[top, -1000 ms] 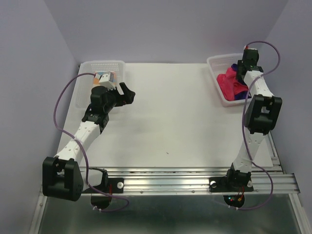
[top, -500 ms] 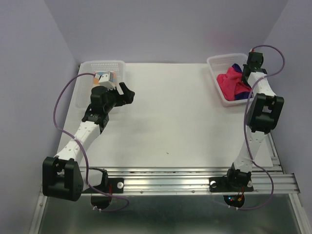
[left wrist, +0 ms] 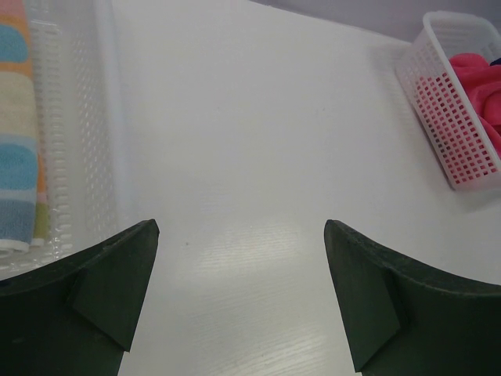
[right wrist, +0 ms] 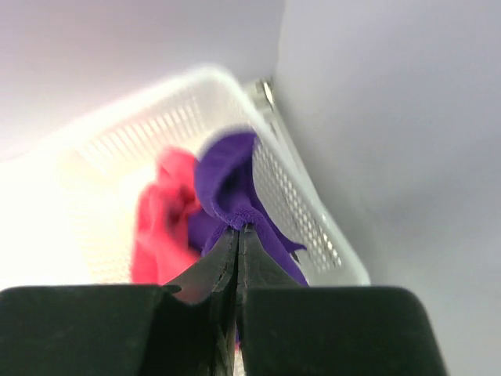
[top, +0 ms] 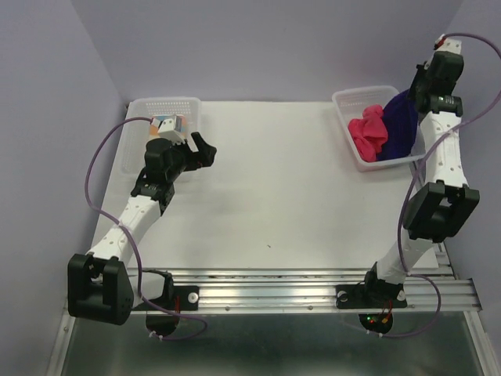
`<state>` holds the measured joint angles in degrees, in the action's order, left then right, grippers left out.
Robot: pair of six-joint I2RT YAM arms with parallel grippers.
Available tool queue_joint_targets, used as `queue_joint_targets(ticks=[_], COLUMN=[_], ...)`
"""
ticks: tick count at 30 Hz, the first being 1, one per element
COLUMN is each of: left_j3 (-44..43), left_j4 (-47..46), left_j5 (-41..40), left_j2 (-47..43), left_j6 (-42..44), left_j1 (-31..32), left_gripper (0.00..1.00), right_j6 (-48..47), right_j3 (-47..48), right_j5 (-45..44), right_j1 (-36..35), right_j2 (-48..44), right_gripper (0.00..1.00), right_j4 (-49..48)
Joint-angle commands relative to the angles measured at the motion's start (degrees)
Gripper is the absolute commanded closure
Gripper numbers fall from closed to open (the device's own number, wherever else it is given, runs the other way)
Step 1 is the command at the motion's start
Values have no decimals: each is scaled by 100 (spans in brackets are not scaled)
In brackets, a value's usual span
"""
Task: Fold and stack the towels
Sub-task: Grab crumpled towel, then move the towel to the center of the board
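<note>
Right gripper point(top: 419, 95) sits high at the upper right of the top view, jaws clamped together on an edge of the purple towel point(top: 401, 121). In the right wrist view the fingers point(right wrist: 223, 258) meet with a fold of purple cloth pinched at their tips. The towel hangs from the pinch, long axis running down and slightly left in the top view. Its lower end is at or inside the right basket point(top: 350, 153); whether it has cleared the rim cannot be told. The pink towel point(top: 368, 129) lies bunched in that basket, just left of the purple one and touching it. Left gripper point(top: 202, 149) is at the upper left of the frame, jaws spread wide and holding nothing, just beside the left basket point(top: 164, 100), which holds a striked-flat striped towel point(top: 166, 123). Key relation: the bare table point(top: 266, 180) lies left and below the hanging cloth in the top view, so the carry would go that way. The right arm is the nearer one; the left is well apart. Judgement: step in hand is drawing out the next towel; its folding not yet begun. Risk: the trailing end drags the pink towel along.
</note>
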<state>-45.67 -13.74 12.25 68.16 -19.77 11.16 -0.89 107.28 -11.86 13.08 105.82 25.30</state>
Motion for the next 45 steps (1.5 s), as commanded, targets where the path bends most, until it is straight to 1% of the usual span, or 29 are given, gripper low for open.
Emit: queue_joint_targets(ticks=[1,2,3,6,7,8,12,13,16,17,18,20,22,25,26,27,28,29,32,34,35,37,38,39,42,43,45], left_j3=[32,49,49,67,67,84,120,128,155,155,146,120,102,32,32,23,23,23,6,-38,-47,-73,-65,-21,40,93,128], left_j4=[-173,-164,-173,-173,-173,-173,-173,-173,-156,-138,-121,-77,-68,-6,20,29,64,82,178,283,388,494,556,574,618,618,618], left_j5=[76,93,93,85,84,93,84,84,76,67,58,58,41,41,41,14,-47,-82,-153,-284,-337,-460,-478,-504,-522,-548,-566], left_j2=[-321,-373,-400,-488,-514,-532,-672,-699,-778,-804,-813,-848,-883,-962,-1015,-1050,-1077,-1120,-1235,-1305,-1340,-1411,-1446,-1516,-1630,-1648,-1657], left_j6=[52,52,52,61,52,52,52,52,43,43,26,0,-35,-97,-158,-185,-272,-273,-361,-413,-448,-492,-501,-519,-563,-580,-659], left_j1=[27,27,27,27,27,27,27,27,27,27,27,27,27,27,27,27,27,27,27,27,27,27,27,27,27,27,27], left_gripper=[1,1,1,1,1,1,1,1,1,1,1,1,1,1,1,1,1,1,1,1,1,1,1,1,1,1,1], right_j6=[334,343,352,527,589,711,1142,1265,1845,2238,2459,3090,3401,3797,3815,3824,3850,3824,3684,3727,3701,3710,3657,3657,3429,3350,3243], right_j3=[819,1073,1075,1566,1898,2023,2367,2393,2577,2700,2745,2902,3069,3289,3368,3447,3544,3545,3711,3931,4045,4117,4038,3637,2818,2328,1475], right_j5=[561,875,878,1544,1659,1773,2467,2791,3679,3952,4502,4989,5149,5089,5062,4983,4800,4755,4219,3781,3735,3595,3481,3010,2112,1404,784], right_j1=[10,10,10,10,10,10,10,10,10,2,-7,-138,-305,-806,-1181,-1298,-1760,-1765,-2562,-2801,-2907,-3144,-3189,-3224,-3233,-3233,-3242], right_j2=[-439,-492,-527,-580,-589,-606,-808,-870,-1002,-1002,-993,-950,-914,-888,-827,-826,-757,-721,-432,-186,16,114,114,-51,-604,-763,-1141], right_gripper=[99,99,99,99,99,99,99,99,99,99,99,99,99,99,99,99,99,99,99,99,99,99,99,99,99,99,99], right_j4=[-17,53,89,168,229,230,-173,-288,-753,-963,-1105,-1525,-1668,-2115,-2143,-2135,-2134,-2169,-2170,-2073,-2082,-2090,-2047,-1994,-1732,-1347,-1046])
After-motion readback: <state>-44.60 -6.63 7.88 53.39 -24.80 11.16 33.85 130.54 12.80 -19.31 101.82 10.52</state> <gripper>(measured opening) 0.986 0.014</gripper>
